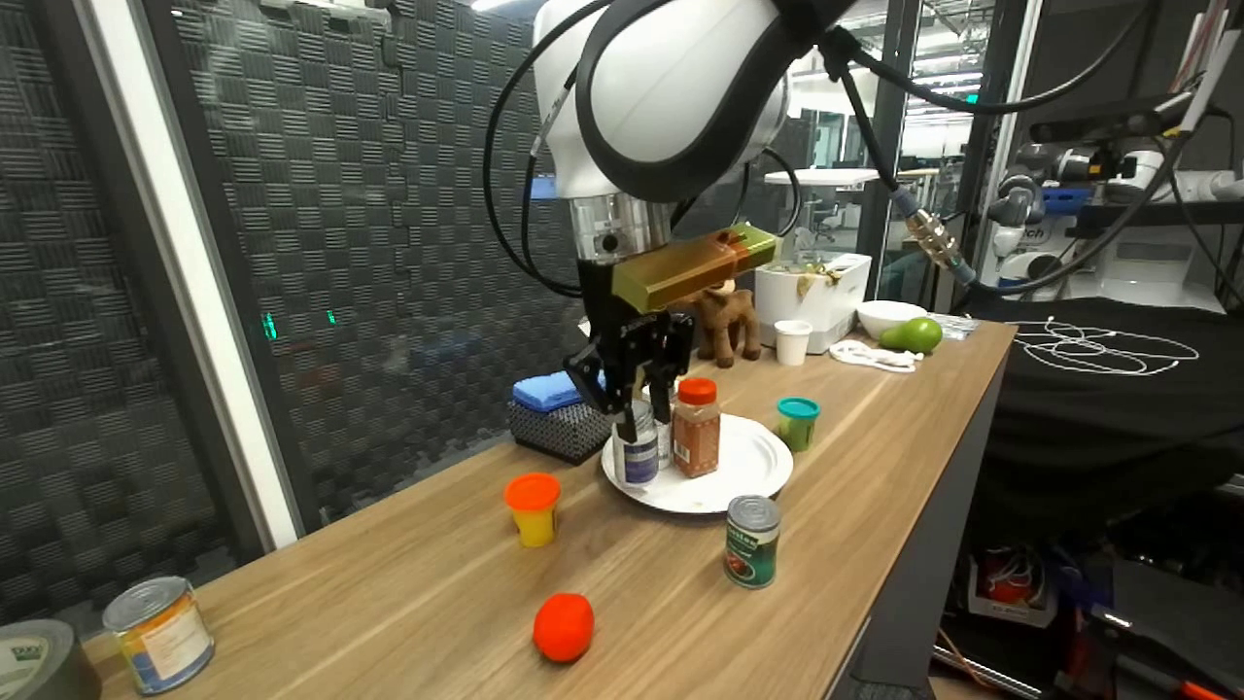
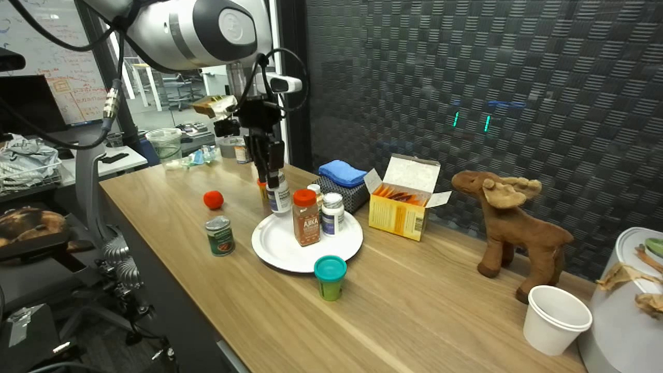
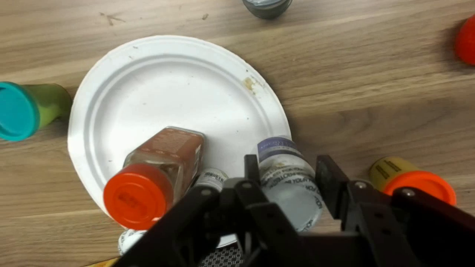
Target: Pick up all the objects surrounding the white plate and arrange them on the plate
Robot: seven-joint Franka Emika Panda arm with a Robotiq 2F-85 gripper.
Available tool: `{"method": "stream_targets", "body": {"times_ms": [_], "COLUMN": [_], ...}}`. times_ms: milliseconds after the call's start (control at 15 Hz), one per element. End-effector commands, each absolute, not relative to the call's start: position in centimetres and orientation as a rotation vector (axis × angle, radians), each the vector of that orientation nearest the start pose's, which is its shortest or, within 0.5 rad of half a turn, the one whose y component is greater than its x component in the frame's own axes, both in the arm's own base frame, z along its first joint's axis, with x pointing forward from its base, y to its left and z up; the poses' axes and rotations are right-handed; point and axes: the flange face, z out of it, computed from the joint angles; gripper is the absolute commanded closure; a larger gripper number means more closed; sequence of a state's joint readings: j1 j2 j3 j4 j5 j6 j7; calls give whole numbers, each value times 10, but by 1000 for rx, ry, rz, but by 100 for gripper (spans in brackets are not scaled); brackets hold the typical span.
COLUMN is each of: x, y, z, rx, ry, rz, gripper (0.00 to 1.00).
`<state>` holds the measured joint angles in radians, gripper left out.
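My gripper (image 3: pixel 286 162) is shut on a white bottle (image 3: pixel 277 150) with a purple label. The bottle is over the rim of the white plate (image 1: pixel 748 476); I cannot tell whether it touches. On the plate stand an orange-capped spice jar (image 2: pixel 306 223), a second white bottle (image 2: pixel 332 215) and a smaller bottle (image 3: pixel 212 178), mostly hidden. Off the plate stand a green tub with a teal lid (image 2: pixel 330 280), a green can (image 1: pixel 752 542), a yellow tub with an orange lid (image 1: pixel 533 510) and a red ball (image 1: pixel 564 627).
A patterned box with a blue cloth (image 2: pixel 342 173) and an open tea box (image 2: pixel 398 217) stand along the wall side. A plush moose (image 2: pixel 513 228) and white cups (image 2: pixel 557 321) are farther along. A yellow-labelled can (image 1: pixel 160 637) and tape roll (image 1: pixel 39 661) lie at the other end.
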<state>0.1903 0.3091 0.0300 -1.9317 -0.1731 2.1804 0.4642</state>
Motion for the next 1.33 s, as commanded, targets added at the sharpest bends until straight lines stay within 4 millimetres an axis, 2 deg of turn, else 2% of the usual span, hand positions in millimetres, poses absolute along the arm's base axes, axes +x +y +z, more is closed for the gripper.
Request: {"method": "stream_targets", "body": {"times_ms": [0, 800, 867, 933, 1200, 1267], "x": [606, 621, 621, 620, 617, 617], "y": [115, 95, 94, 94, 101, 107], "z": [334, 298, 300, 304, 333, 342], "rx": [-3276, -3311, -3311, -3310, -3337, -3342], "ry": [283, 348, 350, 361, 344, 312], "rz": [27, 167, 166, 163, 30, -3], "gripper": [82, 82, 32, 31, 2, 0]}}
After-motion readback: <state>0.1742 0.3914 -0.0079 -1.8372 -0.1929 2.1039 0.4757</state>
